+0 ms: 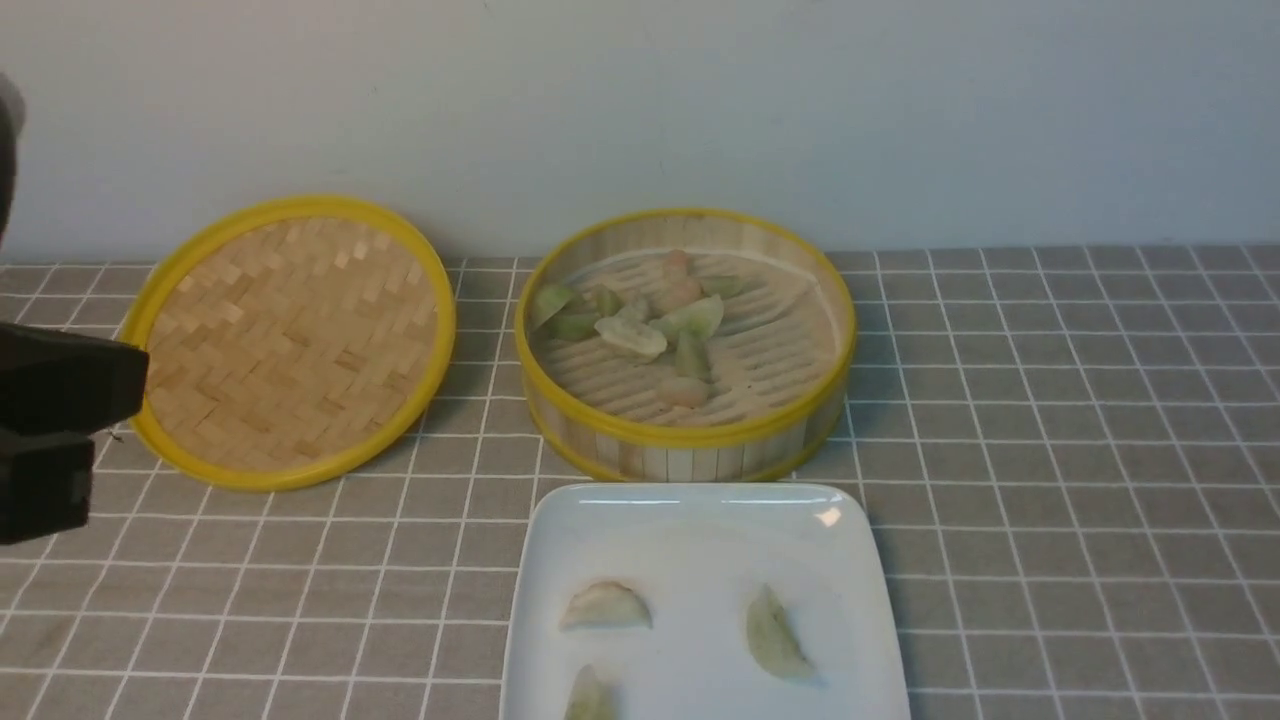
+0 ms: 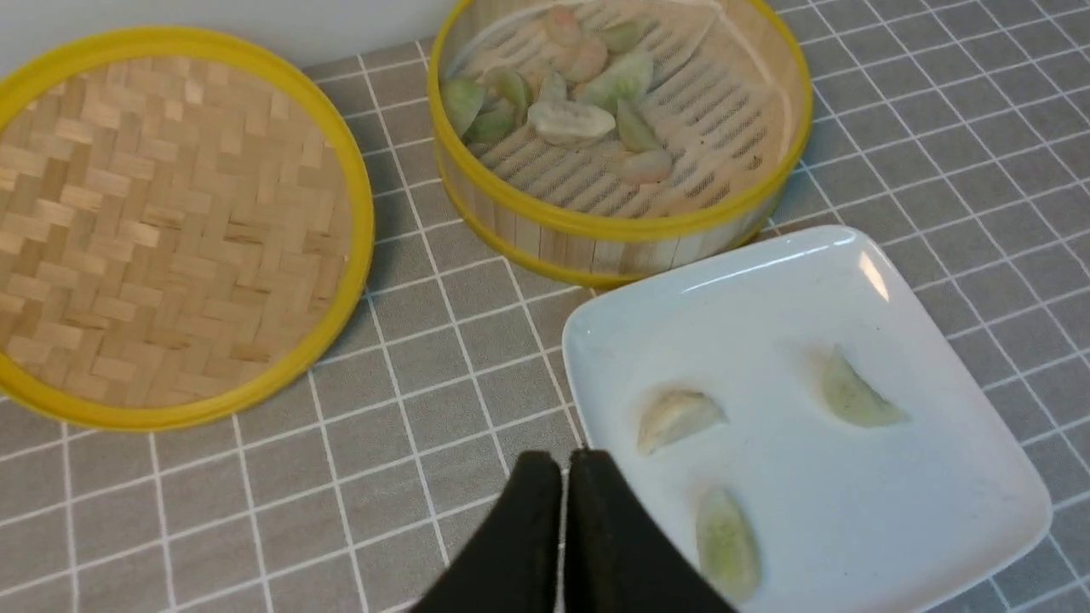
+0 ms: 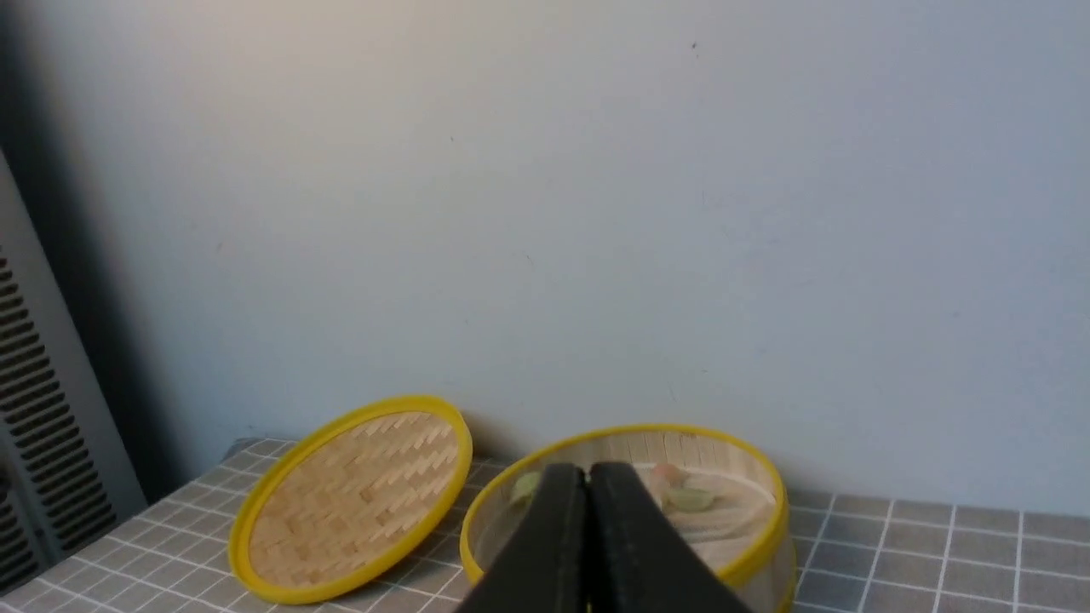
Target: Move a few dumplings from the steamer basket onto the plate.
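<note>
Clearly, three dumplings lie apart on the plate [image 1: 700,540]. In the front view, the pale cream dumpling [image 1: 606,606] has its long axis running roughly left to right, its rounded edge facing the basket. To its right, the green dumpling [image 1: 777,635] runs lengthwise from far left to near right, a narrow tip pointing away from the robot. The nearer green dumpling [image 1: 592,694] is cut off by the frame; its visible tip points away too. Inside the steamer basket [image 1: 690,436], just beyond the plate, more dumplings are clustered mostly toward the left, their axes turned in various directions, in green, cream and pinkish tones.

No brand, label or writing can be read.

The plate is glossy white, square with rounded corners, and catches a bright reflection. Pale slatted walls and yellow rims form the round basket, its floor ridged. Left of it, the round lid [image 1: 290,350] is flat woven bamboo edged in yellow. Pale grid lines cross the grey table [image 1: 1050,450].

Both the left gripper [image 2: 564,485] and the right gripper [image 3: 589,489] are closed, fingertips together, with nothing visible between them.
</note>
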You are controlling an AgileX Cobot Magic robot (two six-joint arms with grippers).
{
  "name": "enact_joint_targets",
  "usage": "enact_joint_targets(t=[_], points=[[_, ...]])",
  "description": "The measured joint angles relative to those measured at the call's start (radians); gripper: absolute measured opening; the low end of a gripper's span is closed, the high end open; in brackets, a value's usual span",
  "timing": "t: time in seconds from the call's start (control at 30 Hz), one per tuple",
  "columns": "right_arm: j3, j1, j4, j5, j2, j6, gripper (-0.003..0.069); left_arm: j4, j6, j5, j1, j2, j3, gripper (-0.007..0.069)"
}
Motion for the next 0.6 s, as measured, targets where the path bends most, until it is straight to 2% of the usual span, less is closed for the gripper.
enact_joint_targets(t=[0.37,0.6], points=[[0.000,0.000,-0.004,0.006,0.000,0.009,-0.0013,0.000,-0.078,-0.209,0.000,-0.380,0.276,-0.0005],[0.000,0.000,-0.004,0.007,0.000,0.009,-0.0013,0.000,-0.126,-0.234,0.000,-0.541,0.321,-0.0005]])
